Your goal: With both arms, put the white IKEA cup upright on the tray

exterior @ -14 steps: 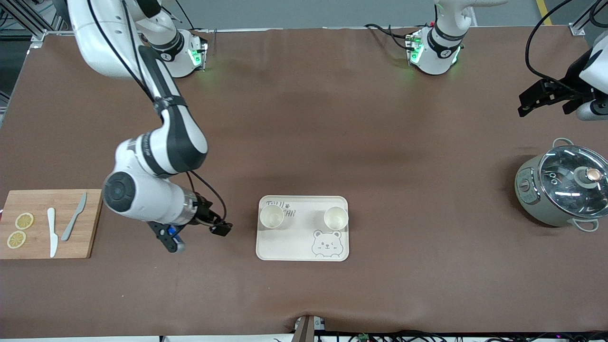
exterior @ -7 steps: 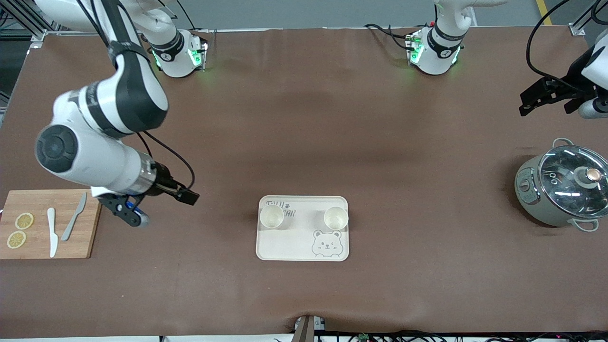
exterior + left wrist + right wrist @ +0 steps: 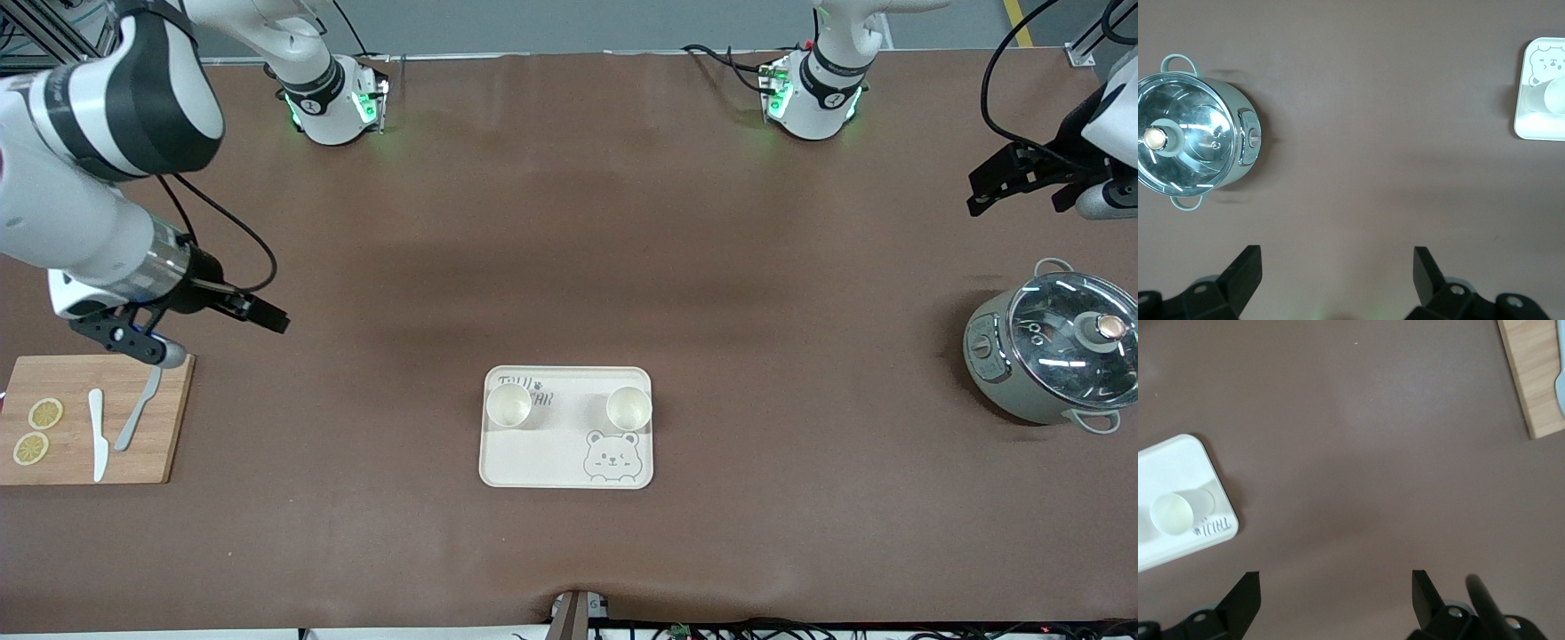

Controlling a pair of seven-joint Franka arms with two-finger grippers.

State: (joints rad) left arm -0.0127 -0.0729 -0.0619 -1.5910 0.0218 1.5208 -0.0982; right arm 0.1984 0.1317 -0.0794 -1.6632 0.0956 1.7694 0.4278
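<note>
Two white cups [image 3: 508,405] [image 3: 629,407] upright on the cream bear tray [image 3: 566,462], both grippers empty.
Stood side by side along the tray's lettered edge, farther from the front camera than the bear face. Right gripper [image 3: 263,316] spread wide, over bare table toward the cutting board's [image 3: 169,444] end from the tray. Left gripper [image 3: 1000,182] spread wide too, over bare table toward the lidded pot's [image 3: 1005,373] end from the tray.

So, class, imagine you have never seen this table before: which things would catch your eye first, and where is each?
Probably the cream tray near the table's middle, with two white cups standing upright on it. Next, the glass-lidded pot at the left arm's end and the wooden cutting board at the right arm's end. The open right gripper and open left gripper hang over bare table, holding nothing.
</note>
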